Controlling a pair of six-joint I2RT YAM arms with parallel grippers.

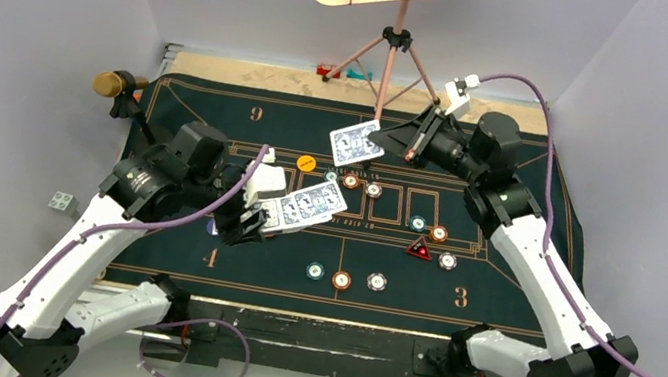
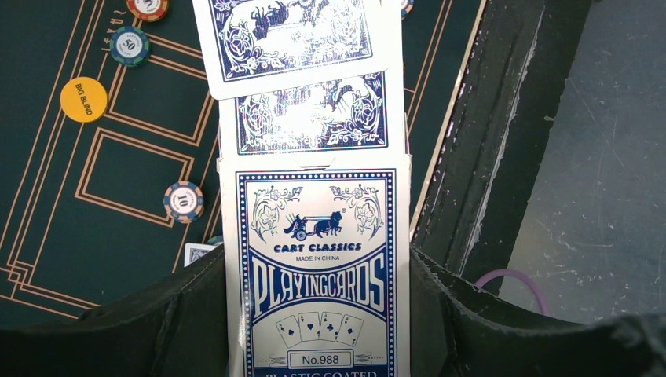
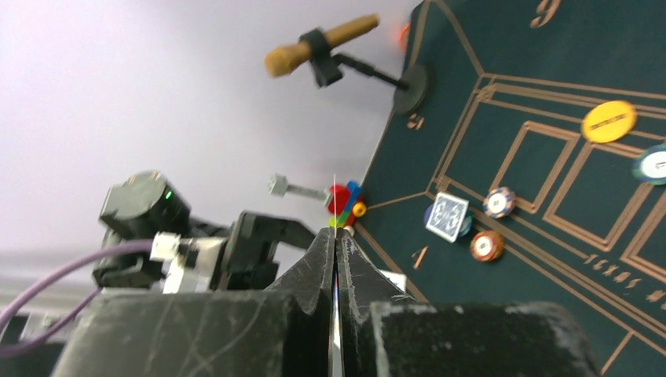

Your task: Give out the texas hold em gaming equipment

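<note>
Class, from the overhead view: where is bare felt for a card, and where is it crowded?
Free: the felt mat around the 9, and right of the 3. Crowded: the centre boxes, with chips, red marker and yellow disc.

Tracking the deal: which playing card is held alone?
The card between the right fingers, above the mat's far side; others protrude from the left-held card box.
</note>
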